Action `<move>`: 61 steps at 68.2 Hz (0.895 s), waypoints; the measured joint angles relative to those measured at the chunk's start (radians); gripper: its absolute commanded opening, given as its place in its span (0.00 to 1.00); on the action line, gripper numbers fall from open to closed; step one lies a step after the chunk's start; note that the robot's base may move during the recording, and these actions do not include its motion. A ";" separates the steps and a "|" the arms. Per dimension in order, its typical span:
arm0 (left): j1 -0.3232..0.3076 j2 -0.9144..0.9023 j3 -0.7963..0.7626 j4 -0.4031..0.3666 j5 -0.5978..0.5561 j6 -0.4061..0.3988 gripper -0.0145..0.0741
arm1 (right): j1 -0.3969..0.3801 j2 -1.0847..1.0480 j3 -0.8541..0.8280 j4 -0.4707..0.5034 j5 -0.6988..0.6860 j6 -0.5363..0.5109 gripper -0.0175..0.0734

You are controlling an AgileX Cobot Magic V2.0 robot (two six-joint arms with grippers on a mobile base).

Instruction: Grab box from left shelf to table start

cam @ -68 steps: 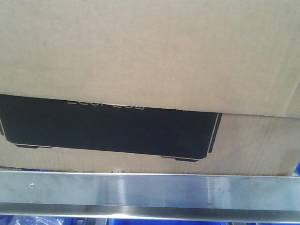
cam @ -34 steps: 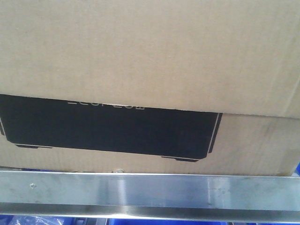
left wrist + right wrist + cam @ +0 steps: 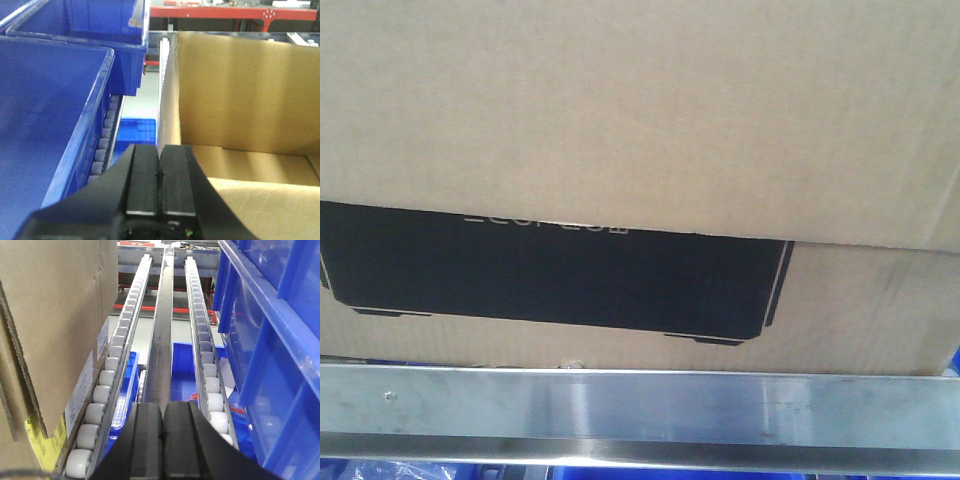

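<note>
- On the front camera the box (image 3: 640, 120) fills nearly my whole view. It sits on the left shelf (image 3: 640, 405), whose brushed-steel front edge with small rivets runs across the bottom.
- A plain cardboard layer overlaps the top of the black printed rectangle (image 3: 550, 275) and cuts through its pale lettering.
- Blue items (image 3: 620, 473) show below the shelf's front edge.
- On the left wrist camera, my left fingers (image 3: 144, 175) are pressed flat together, holding nothing, near the box's left wall. The box is open at the top.
- A blue bin (image 3: 45, 125) stands to the left, and a roller track (image 3: 106, 135) lies between it and the box.
- On the right wrist camera, my right fingers (image 3: 149, 430) are also closed and empty, over the gap between two roller tracks (image 3: 117, 355).
- The box's side, bearing a yellow label (image 3: 47, 440), is on the left, and blue bins (image 3: 270, 340) line the right.
- A red metal frame (image 3: 225, 12) crosses the far end of the room.
</note>
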 measured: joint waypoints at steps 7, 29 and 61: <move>0.000 0.006 -0.002 -0.034 0.000 0.002 0.26 | 0.000 0.000 0.000 0.000 0.000 0.000 0.25; 0.000 0.017 -0.013 -0.090 0.009 0.004 0.62 | 0.000 0.000 0.000 0.000 0.000 0.000 0.25; 0.000 0.440 -0.438 -0.066 0.416 0.006 0.67 | 0.000 0.000 0.000 0.000 -0.001 0.000 0.25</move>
